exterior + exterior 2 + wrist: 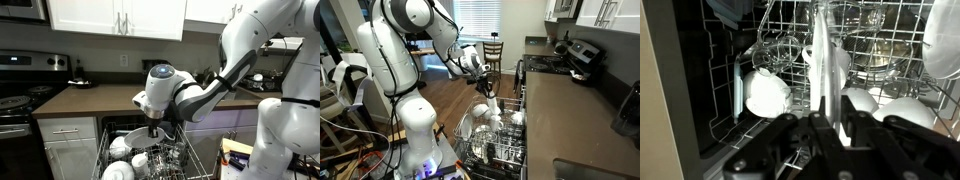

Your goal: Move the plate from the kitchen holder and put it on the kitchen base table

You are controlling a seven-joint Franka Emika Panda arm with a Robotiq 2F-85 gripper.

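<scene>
The white plate (823, 60) is held on edge in my gripper over the pale grey wire rack (728, 95), seen edge-on in the wrist view. My gripper (824, 125) reaches down over the rack, and its two dark fingers are closed on either side of the plate's rim. In both exterior views the gripper (156, 124) (490, 97) hangs over the pulled-out rack (195, 160) (500, 152). The plate (493, 109) shows just under the fingers. The brown countertop (100, 100) (570, 120) runs beside the rack.
White bowls and cups (768, 92) and glasses (875, 45) fill the rack under the plate. A black stove (20, 95) (555, 62) stands at the counter's end. A dark object (78, 82) sits on the counter. A chair (493, 52) stands far back.
</scene>
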